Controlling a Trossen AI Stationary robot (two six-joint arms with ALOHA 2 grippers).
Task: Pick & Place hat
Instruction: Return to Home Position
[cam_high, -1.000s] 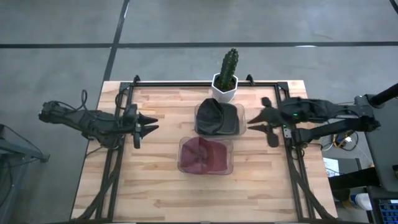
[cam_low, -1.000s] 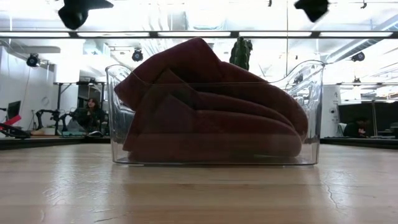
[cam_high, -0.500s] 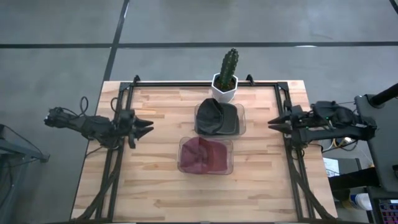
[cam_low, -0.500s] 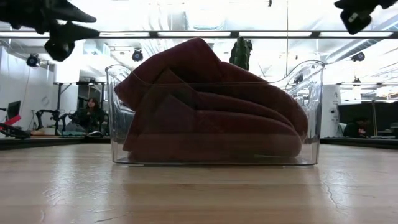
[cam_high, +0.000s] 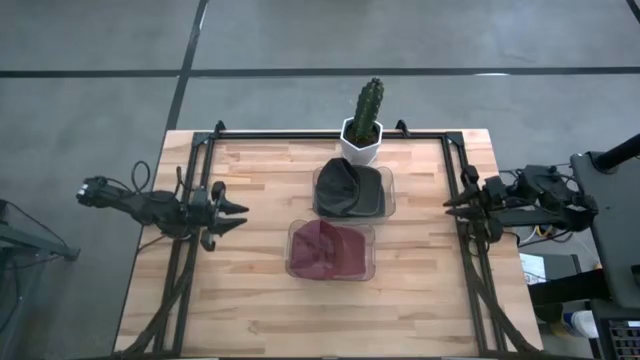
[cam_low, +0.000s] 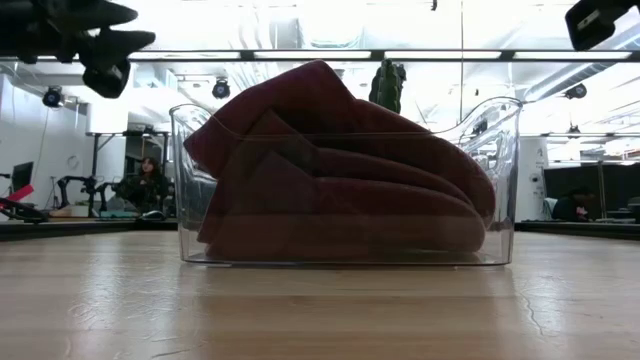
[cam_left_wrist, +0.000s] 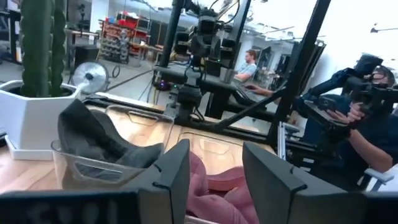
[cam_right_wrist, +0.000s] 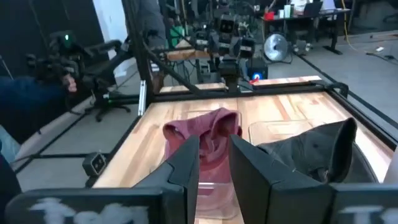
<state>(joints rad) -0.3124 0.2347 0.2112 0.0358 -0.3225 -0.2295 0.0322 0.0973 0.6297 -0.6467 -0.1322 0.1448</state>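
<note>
A dark red hat (cam_high: 325, 248) lies bunched in a clear tub (cam_high: 368, 268) at the table's middle, and its top rises over the rim (cam_low: 300, 90). A dark grey hat (cam_high: 345, 188) sits in a second clear tub (cam_high: 388, 190) just behind it. My left gripper (cam_high: 238, 212) hangs open over the table's left rail, pointing level at the tubs; nothing is between its fingers (cam_left_wrist: 214, 180). My right gripper (cam_high: 450, 203) hangs over the right rail and points back at them, its fingers a narrow gap apart with nothing between them (cam_right_wrist: 214, 165).
A cactus in a white pot (cam_high: 362, 128) stands at the far edge behind the grey hat's tub. Black frame rails (cam_high: 185, 260) run along the table's left, right and far sides. Bare wood (cam_high: 330, 320) lies near the front edge. People sit in the room beyond (cam_left_wrist: 249, 62).
My left gripper has sunk and drawn back a little toward the table's left edge. My right gripper has pulled back from beside the grey hat's tub toward the table's right edge, out over the rail. Both hats have stayed still in their tubs.
</note>
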